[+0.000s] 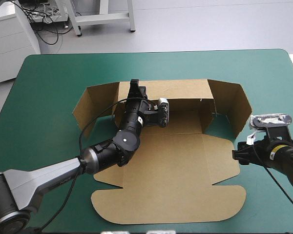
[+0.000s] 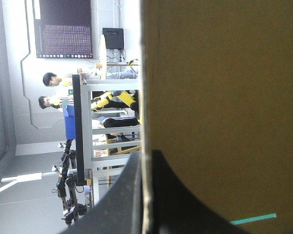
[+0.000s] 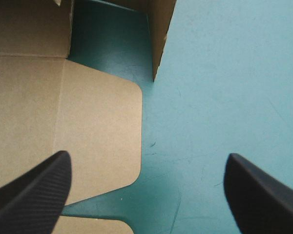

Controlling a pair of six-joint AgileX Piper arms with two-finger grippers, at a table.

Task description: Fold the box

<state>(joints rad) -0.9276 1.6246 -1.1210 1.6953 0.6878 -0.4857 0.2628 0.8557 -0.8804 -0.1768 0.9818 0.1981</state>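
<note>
Brown box [image 1: 176, 165] lies in the middle of the teal-green desk [image 1: 49, 83], far walls raised, lid flat toward the near edge. On the far wall the left pincer [image 1: 134, 87] clamps the board's top edge. At the box's right edge the right pincer [image 3: 146, 155] stands open.

Left arm [image 1: 112, 148]: grey tubular link, black cylindrical joints, white dot. Right arm [image 1: 283, 158]: black, yellow label. Right gripper [image 3: 146, 157] fingers [image 3: 34, 195]: black, woven-textured.
</note>
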